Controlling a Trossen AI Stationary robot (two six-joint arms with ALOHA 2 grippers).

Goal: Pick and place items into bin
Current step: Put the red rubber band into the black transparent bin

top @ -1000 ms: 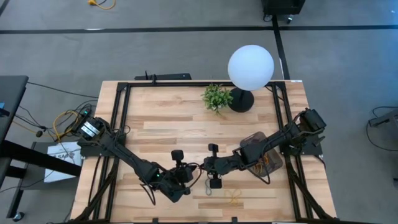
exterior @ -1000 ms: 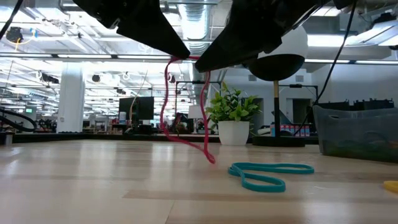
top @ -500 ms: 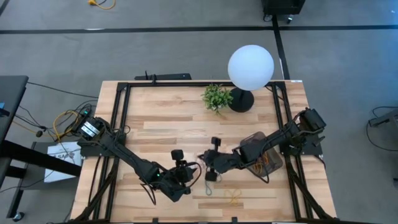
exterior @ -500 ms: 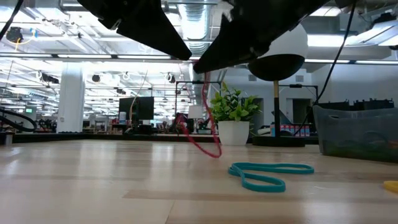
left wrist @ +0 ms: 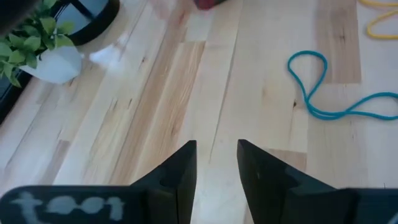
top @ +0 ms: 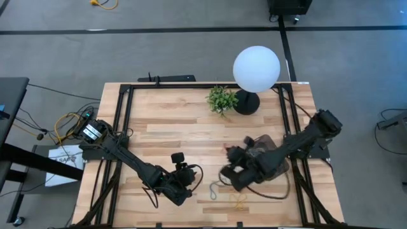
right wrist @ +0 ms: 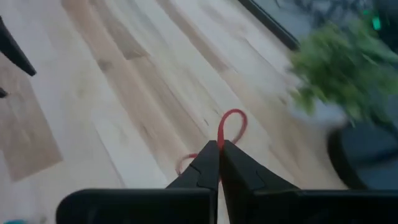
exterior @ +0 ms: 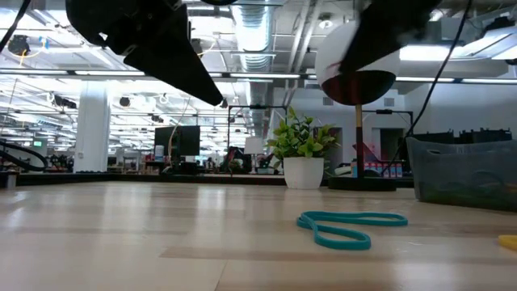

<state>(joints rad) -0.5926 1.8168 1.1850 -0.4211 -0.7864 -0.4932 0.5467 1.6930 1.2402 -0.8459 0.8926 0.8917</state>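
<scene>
plant (right wrist: 339, 68): smeared in right wrist view | red band (right wrist: 227, 127): lower part hidden behind right pincer (right wrist: 217, 151) | yellow band (exterior: 507, 241): cut by low view's edge | bin (top: 270, 149): mostly covered by right arm in high view, contents unreadable | lamp (exterior: 355, 65): partly blurred low

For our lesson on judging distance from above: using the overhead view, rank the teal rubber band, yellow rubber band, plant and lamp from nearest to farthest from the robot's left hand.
From the left hand:
1. teal rubber band, just to its right
2. yellow rubber band, further right, near the table's front edge
3. plant, at the table's far side
4. lamp, beyond the plant, to its right
</scene>
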